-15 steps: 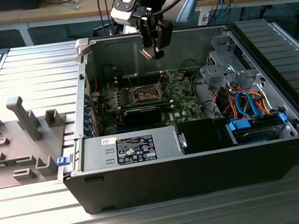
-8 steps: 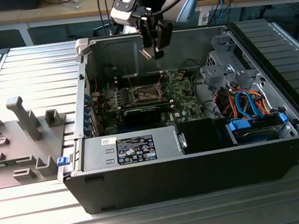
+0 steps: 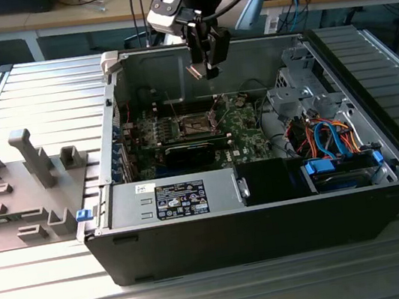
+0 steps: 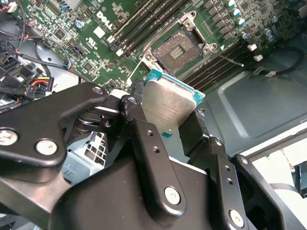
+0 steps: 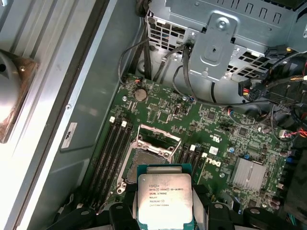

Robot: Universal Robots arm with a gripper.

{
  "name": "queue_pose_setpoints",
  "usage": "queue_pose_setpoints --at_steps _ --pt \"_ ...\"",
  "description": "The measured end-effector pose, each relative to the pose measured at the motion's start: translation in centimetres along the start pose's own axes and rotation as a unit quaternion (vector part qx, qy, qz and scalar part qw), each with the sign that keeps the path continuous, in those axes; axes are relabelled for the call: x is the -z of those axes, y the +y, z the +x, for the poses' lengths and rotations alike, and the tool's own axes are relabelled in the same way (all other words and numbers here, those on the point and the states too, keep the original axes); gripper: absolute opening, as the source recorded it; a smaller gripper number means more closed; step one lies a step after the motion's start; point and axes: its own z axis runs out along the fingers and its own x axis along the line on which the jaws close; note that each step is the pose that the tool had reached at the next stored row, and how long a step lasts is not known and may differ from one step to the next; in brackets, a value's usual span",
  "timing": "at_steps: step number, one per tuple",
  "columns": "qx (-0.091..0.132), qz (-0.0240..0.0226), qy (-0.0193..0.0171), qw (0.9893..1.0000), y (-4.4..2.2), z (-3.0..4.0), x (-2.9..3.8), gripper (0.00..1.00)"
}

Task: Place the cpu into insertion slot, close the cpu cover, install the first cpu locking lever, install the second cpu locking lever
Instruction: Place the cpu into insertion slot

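Slatted metal table (image 3: 207, 292) under everything. On it, open case (image 3: 272, 221), interior facing up. Grey fixture tray (image 3: 18, 201) with upright pegs on the table, to the exterior view's left of the case.

Inside the case: green board (image 3: 245, 123) flat on the floor. Drive cage (image 3: 305, 95) with blue and orange cables toward the exterior view's right.

Gripper (image 3: 203, 69) at the arm's end, pointing down, over the case's open top near the far wall, well clear of the board.

Gripper clamped on cpu (image 4: 168, 108). Black fingers (image 4: 144, 139) tight against two opposite edges, nothing else held. Silver top of cpu facing the camera in both wrist views, green edge showing round it. Slightly tilted in the exterior view.

Slot (image 4: 176, 51) uncovered: dark square, contact field visible, nothing in it. Apart from cpu, lower down on the board.

Memory slots (image 4: 139, 24) in long rows on both sides of slot.

Cover (image 5: 157, 141) standing raised at one side of slot, not over it.

Thin wire lever (image 4: 228, 58) angled away beside slot.
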Motion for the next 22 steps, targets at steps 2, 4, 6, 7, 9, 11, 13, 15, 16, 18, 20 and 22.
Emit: queue_pose_setpoints --at_steps 2,4,6,7,9,11,13,15,16,18,20,22 --pt "-0.001 0.0000 -0.0001 1.0000 0.00 0.00 0.00 0.54" --pt "-0.002 0.0000 -0.0001 1.0000 0.00 0.00 0.00 0.54" --pt "-0.003 0.0000 -0.0002 1.0000 0.00 0.00 0.00 0.54" --pt "-0.003 0.0000 -0.0002 1.0000 0.00 0.00 0.00 0.54" --pt "-0.004 0.0000 -0.0003 1.0000 0.00 0.00 0.00 0.54" --pt "-0.004 0.0000 -0.0003 1.0000 0.00 0.00 0.00 0.54" --pt "-0.005 0.0000 -0.0004 1.0000 0.00 0.00 -0.01 0.54" --pt "-0.006 0.0000 -0.0005 1.0000 0.00 0.00 0.00 0.54" --pt "-0.006 0.0000 -0.0005 1.0000 0.00 0.00 -0.01 0.54" --pt "-0.007 -0.0001 -0.0005 1.0000 0.00 0.00 -0.01 0.54" --pt "-0.007 -0.0001 -0.0006 1.0000 0.00 0.00 -0.01 0.54" --pt "-0.008 -0.0001 -0.0006 1.0000 0.00 0.00 -0.01 0.54"
